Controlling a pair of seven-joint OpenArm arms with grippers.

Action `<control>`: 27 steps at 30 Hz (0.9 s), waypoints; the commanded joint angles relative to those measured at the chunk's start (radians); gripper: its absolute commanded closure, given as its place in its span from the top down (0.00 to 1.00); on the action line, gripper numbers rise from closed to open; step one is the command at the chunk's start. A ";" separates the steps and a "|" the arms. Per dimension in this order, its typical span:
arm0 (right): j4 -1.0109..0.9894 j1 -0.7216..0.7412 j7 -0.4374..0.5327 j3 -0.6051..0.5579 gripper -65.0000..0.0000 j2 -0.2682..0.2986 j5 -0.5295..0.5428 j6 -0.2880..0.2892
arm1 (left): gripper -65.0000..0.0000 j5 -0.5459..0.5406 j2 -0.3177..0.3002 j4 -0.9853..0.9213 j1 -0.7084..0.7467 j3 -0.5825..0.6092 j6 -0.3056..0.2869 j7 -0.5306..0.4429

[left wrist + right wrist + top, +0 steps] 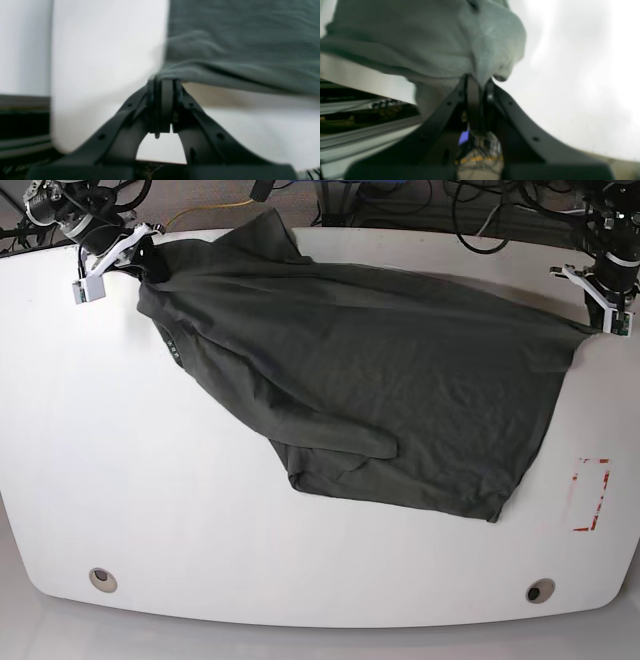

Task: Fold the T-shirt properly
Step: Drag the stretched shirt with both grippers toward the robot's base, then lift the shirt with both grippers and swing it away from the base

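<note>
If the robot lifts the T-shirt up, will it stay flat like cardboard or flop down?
Probably flop: the T-shirt lies wrinkled and sags between the left gripper and right gripper pinching its corners. It looks soft and light, so likely easy to lift.

The table (pixel 150 510) lies bare across the lower and left parts of the base frame, giving open passage there. The T-shirt (pixel 380 380) spreads over the upper middle and right. A red-outlined mark (pixel 588 494) sits flat at the right edge. Cables (pixel 470 205) crowd the top of the frame, beyond the table.
</note>
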 commanded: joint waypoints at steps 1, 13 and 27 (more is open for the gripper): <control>0.019 -0.015 0.016 0.023 0.00 0.043 0.041 0.007 | 0.00 -0.006 -0.014 0.017 0.002 -0.026 0.013 -0.018; 0.018 0.134 0.016 -0.008 0.00 0.078 0.046 0.007 | 0.00 0.003 -0.011 0.009 -0.090 0.069 0.013 -0.017; -0.002 0.402 0.019 -0.088 0.00 0.157 -0.138 0.007 | 0.00 0.043 0.037 0.011 -0.308 0.125 0.013 -0.015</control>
